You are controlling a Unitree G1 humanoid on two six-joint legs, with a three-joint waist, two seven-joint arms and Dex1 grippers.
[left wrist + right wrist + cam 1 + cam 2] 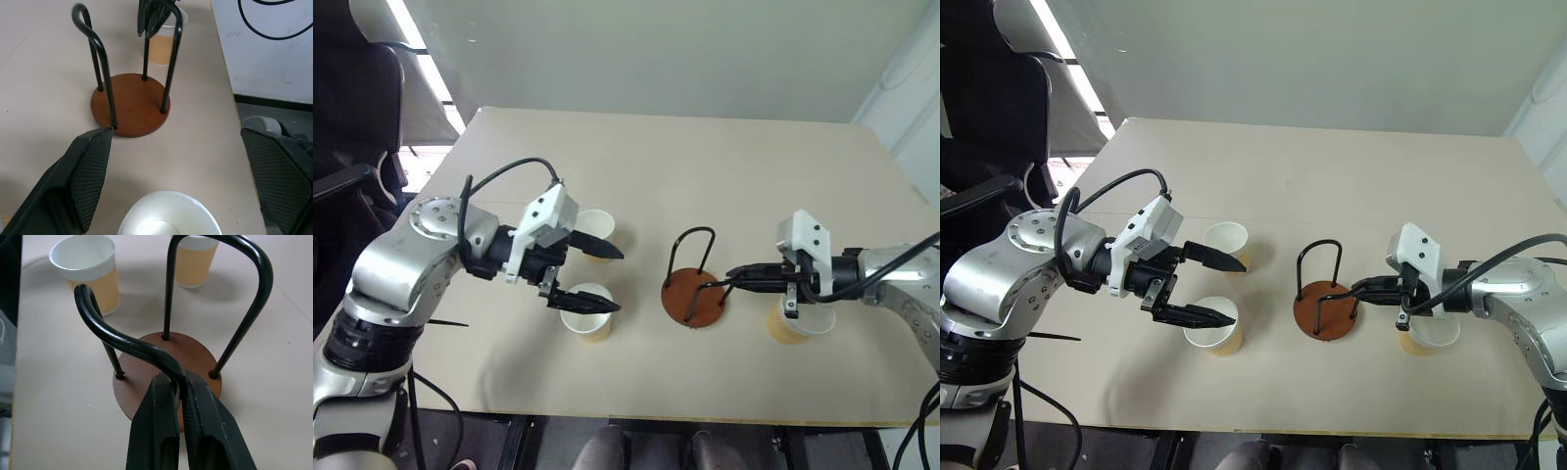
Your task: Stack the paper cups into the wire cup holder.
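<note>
The wire cup holder (695,299) stands on the table, a brown disc with black wire loops. My right gripper (180,382) is shut on one of its loops near the top. One paper cup (790,328) stands upright just under that gripper's wrist. My left gripper (620,282) hangs open left of the holder, its fingers (88,176) spread wide. A second paper cup (589,318) sits below and between them, its white mouth (168,218) showing in the left wrist view. The third paper cup (600,235) stands just behind the upper finger.
The pale tabletop (705,166) stretches well beyond the cups. Its front edge (705,416) runs close below the cups and holder. A dark chair (352,117) stands off the table's left side.
</note>
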